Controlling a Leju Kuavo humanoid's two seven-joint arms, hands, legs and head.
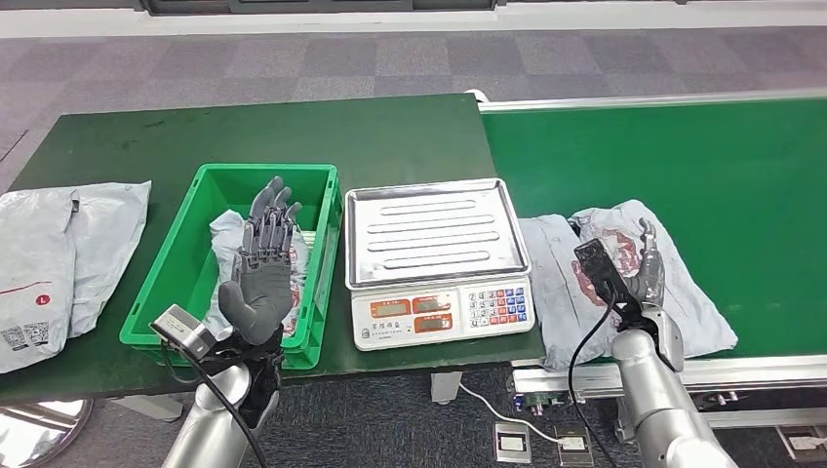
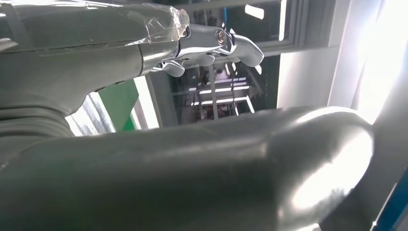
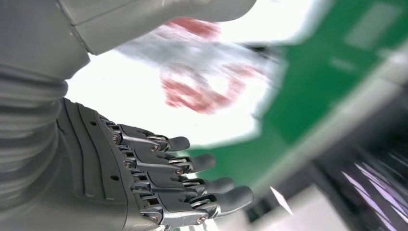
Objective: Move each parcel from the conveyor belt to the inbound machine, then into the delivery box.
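Parcel (image 1: 624, 283), a grey poly bag with red print, lies flat on the green conveyor belt (image 1: 722, 185), just to the right of the scale (image 1: 437, 261), its near edge hanging a little over the belt's front rail. The right hand (image 1: 651, 268) hovers at the parcel's middle; in the right wrist view its fingers (image 3: 192, 163) are stretched out and slightly apart, holding nothing, with the blurred parcel (image 3: 207, 72) beyond them. The scale sits on the green table (image 1: 293, 136), its steel pan bare. Just left of the scale stands the green crate (image 1: 176, 263) with another grey parcel (image 1: 226, 244) inside. The left hand (image 1: 263, 263) is raised over the crate, palm up, fingers straight and spread, gripping nothing. Further left of the scale, past the crate, two more grey bags (image 1: 59, 253) lie on the table edge.
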